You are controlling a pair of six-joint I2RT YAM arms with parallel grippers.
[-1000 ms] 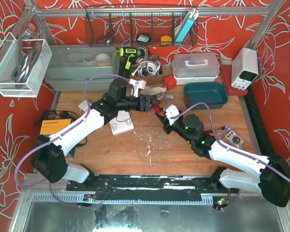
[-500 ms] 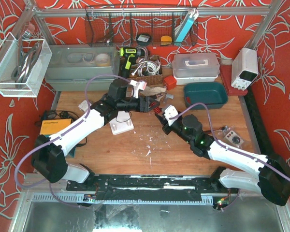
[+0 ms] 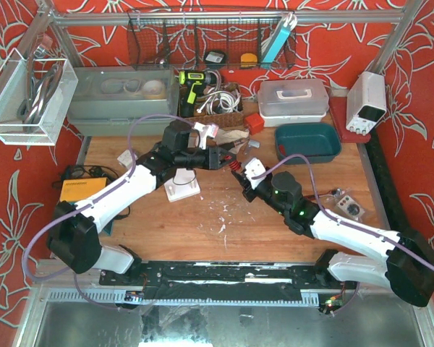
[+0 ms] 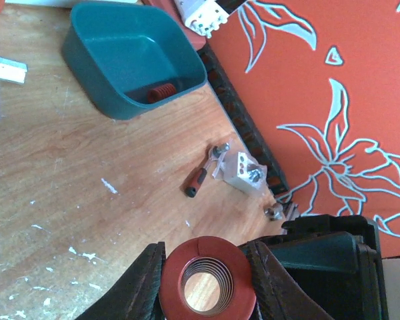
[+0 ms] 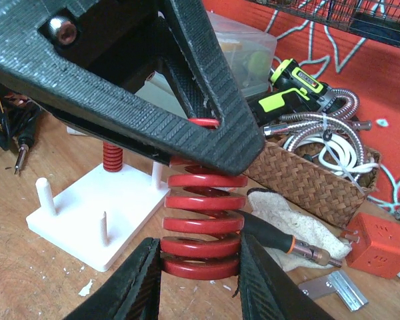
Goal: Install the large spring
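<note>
The large spring [image 3: 233, 168], red with thick coils, hangs above the table centre between both arms. My right gripper [image 5: 200, 267] is shut on its lowest coils [image 5: 203, 223]. My left gripper [image 4: 208, 280] is shut on its other end, seen end-on as a red ring [image 4: 208, 248] between the black fingers [image 4: 149, 280]. In the right wrist view the left gripper's finger [image 5: 187, 100] covers the spring's top. The white peg plate [image 5: 100, 213] lies on the table behind and left, with a small red spring [image 5: 112, 157] on one peg; it also shows in the top view as the plate [image 3: 182, 189].
A teal bin [image 3: 307, 142] at the back right holds a small red spring [image 4: 161, 92]. A wicker basket [image 5: 307, 180], a rag with a screwdriver [image 5: 280, 239] and an orange cube [image 5: 385, 245] lie behind the spring. A ratchet [image 4: 203, 175] and metal block [image 4: 247, 175] sit at the right.
My left gripper's fingers have closed onto the upper end of the large spring. The spring and both grippers have shifted slightly; the right gripper has kept its hold.
</note>
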